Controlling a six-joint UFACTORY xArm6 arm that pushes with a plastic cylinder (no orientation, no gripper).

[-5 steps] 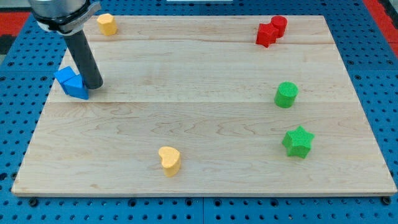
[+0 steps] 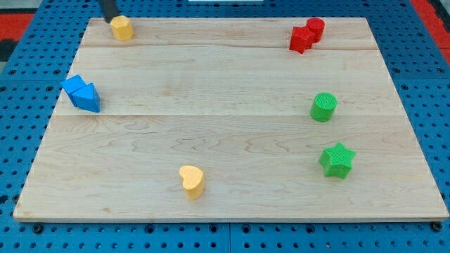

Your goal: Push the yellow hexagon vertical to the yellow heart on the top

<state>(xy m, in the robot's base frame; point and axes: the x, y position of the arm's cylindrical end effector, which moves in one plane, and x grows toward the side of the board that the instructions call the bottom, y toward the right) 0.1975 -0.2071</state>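
The yellow hexagon [image 2: 121, 27] lies at the view's top left corner of the wooden board [image 2: 225, 126]. The yellow heart [image 2: 191, 181] lies near the view's bottom edge, left of centre. My tip [image 2: 112, 18] is at the view's top edge, just to the upper left of the yellow hexagon, touching or nearly touching it. Only the rod's lowest part shows; the arm above it is out of view.
Two blue blocks [image 2: 82, 93] sit together at the left edge. Two red blocks [image 2: 306, 34] sit together at the top right. A green cylinder [image 2: 324, 107] and a green star [image 2: 337, 159] stand at the right.
My tip has moved from beside the blue blocks up to the top left corner, behind the yellow hexagon. No block has visibly moved.
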